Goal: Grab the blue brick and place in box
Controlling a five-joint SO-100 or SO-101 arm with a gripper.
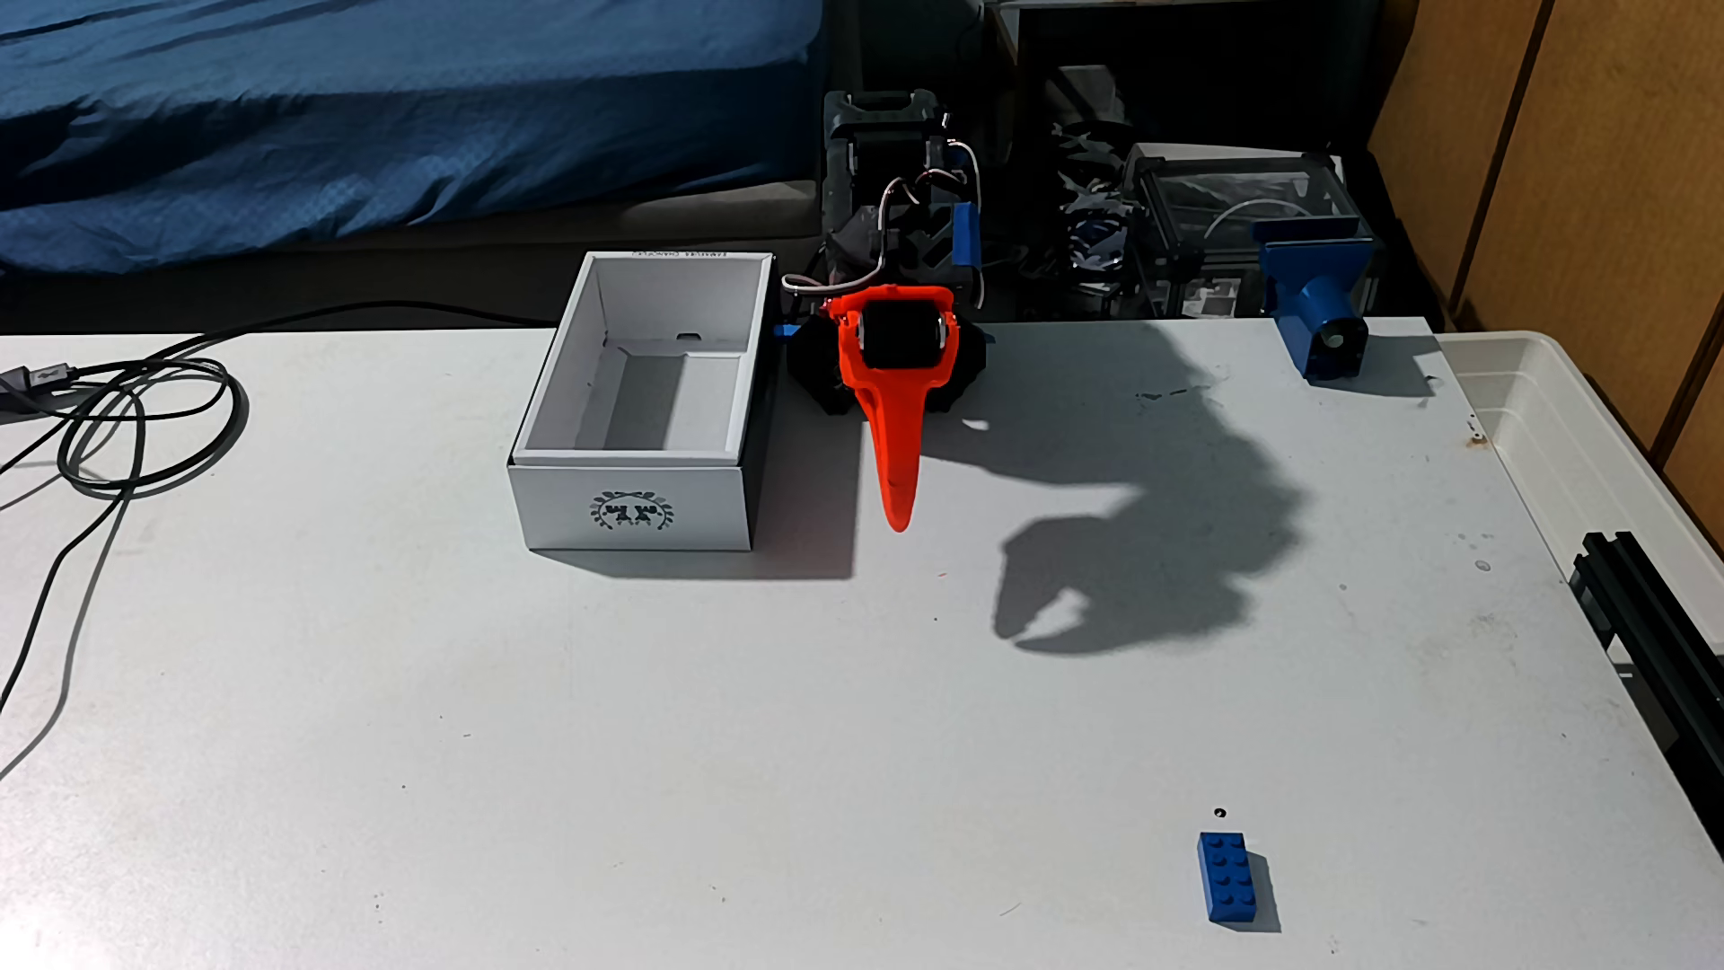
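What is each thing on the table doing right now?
Small blue plastic brick: lying flat, studs up, alone near the table's front.
White cardboard box: open on top, nothing inside.
Orange gripper: pointing down beside the box, holding nothing.
Black cables: loosely coiled at the left.
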